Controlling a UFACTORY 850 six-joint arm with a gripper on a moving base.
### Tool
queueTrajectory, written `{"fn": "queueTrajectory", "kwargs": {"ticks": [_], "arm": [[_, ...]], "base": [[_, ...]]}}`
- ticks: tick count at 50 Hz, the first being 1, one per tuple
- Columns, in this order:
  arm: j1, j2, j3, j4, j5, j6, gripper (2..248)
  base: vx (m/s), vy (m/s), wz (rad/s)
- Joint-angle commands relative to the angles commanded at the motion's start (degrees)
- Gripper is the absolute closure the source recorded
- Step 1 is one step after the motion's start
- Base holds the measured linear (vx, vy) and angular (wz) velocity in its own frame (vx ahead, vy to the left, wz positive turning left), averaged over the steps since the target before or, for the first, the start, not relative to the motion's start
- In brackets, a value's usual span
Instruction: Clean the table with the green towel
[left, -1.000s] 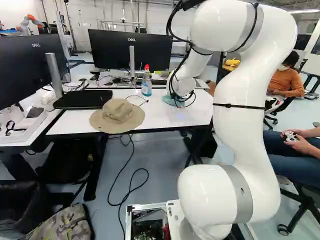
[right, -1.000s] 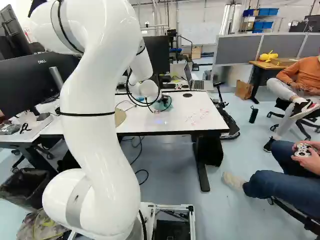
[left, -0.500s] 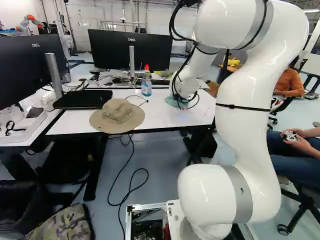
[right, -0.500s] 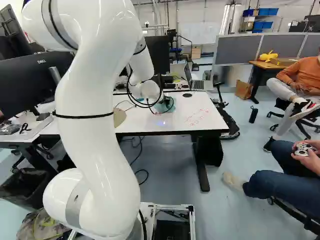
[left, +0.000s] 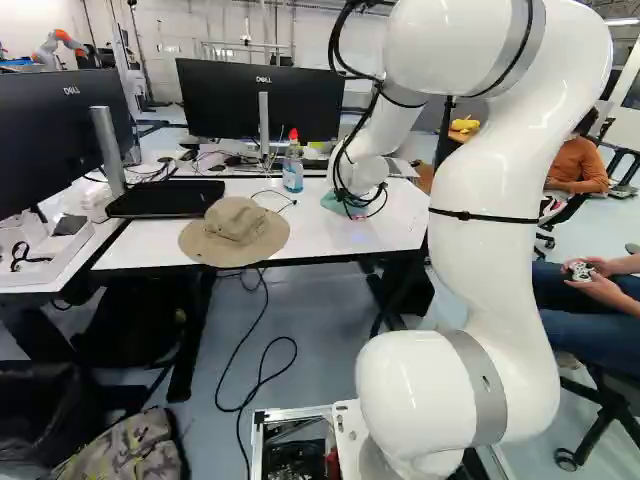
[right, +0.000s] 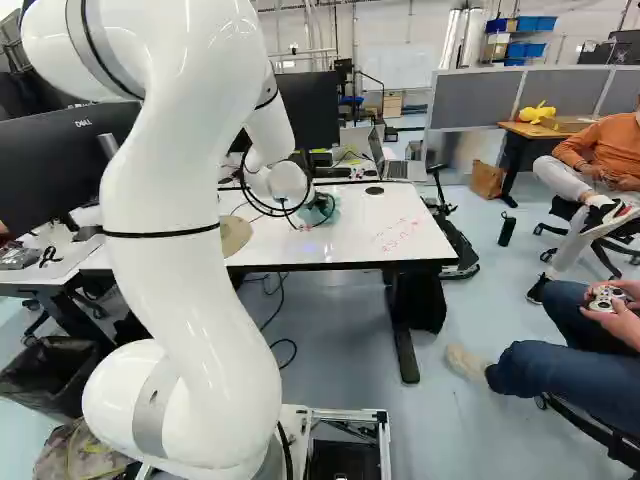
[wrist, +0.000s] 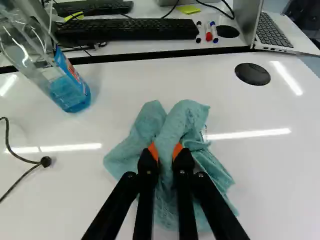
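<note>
One black gripper (wrist: 167, 152), its orange pads (wrist: 153, 151) pinching a bunched fold of the green towel (wrist: 192, 120), whose loose flaps lay spread upon the white table (wrist: 272, 185). Beyond these: one spray bottle (wrist: 72, 95) with blue liquid, ahead and to the left; one brimmed hat (left: 238, 222) at the near edge; and red marks (right: 400, 233) to the towel's right, apart from it. Taking up the towel was done; wiping looked only partway at best, those marks being left to clear.
</note>
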Motion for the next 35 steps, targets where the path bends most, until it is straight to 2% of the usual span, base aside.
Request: {"fn": "queueTrajectory", "kwargs": {"ticks": [7,15,35], "arm": [[0.9,-0.8,-1.0,0.0,0.0,0.0,203],[1.0,-2.6,-3.3,0.0,0.0,0.0,203],[-0.3,-6.9,-9.0,0.0,0.0,0.0,203]], "base": [[0.000,0.000,0.000],[0.000,0.000,0.000],[0.000,0.000,0.000]]}}
